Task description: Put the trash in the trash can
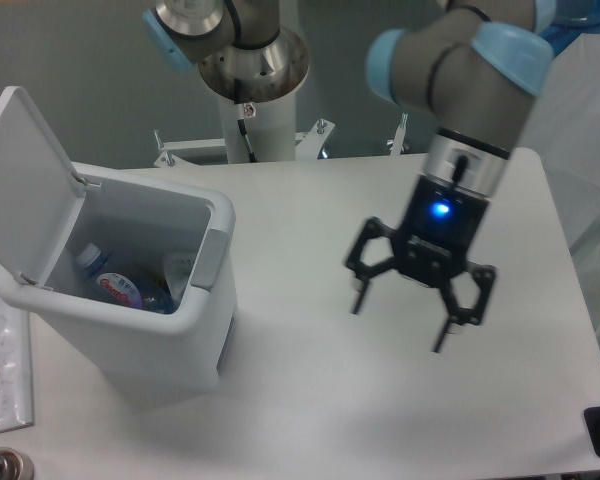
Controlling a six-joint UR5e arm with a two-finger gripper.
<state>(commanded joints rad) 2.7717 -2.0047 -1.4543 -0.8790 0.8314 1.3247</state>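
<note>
Gripper spread apart, empty, over bare table; at nine o'clock, lid-up trash can holding red-labelled bottle, print unreadable.

arm: grey tube segments, light blue joint caps
wrist: silver metal ring with a dark slot
hand: black body, small blue light glowing, two black linked fingers
base: white column, black cable running down it
</note>
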